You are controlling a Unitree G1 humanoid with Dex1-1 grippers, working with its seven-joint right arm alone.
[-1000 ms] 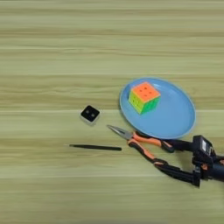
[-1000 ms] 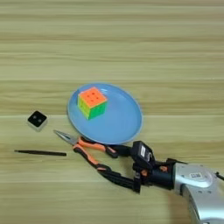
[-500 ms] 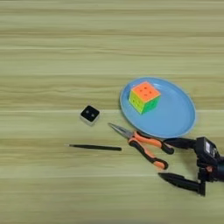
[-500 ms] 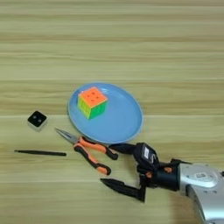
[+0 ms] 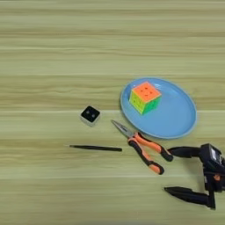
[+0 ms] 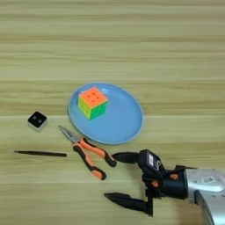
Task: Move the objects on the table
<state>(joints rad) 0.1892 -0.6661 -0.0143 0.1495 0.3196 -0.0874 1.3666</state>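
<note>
Over on the left, a thin black rod point(image 5: 95, 148) is lying flat on the light-wood desk point(image 5: 52, 52), its long axis running nearly straight left to right. Just above it, a small black-topped block point(image 5: 90, 115) is sitting on its own. The needle-nose pliers point(image 5: 141, 146) are lying diagonally, silver tip pointing up and left, orange-and-black handles trailing down and right. A blue plate point(image 5: 176, 121) is holding the puzzle cube point(image 5: 144, 97), orange face up, toward its left side. At the right, the hand point(image 6: 117, 178) is hovering with its two black fingers spread wide, the upper fingertip just beside the plier handles.
</note>
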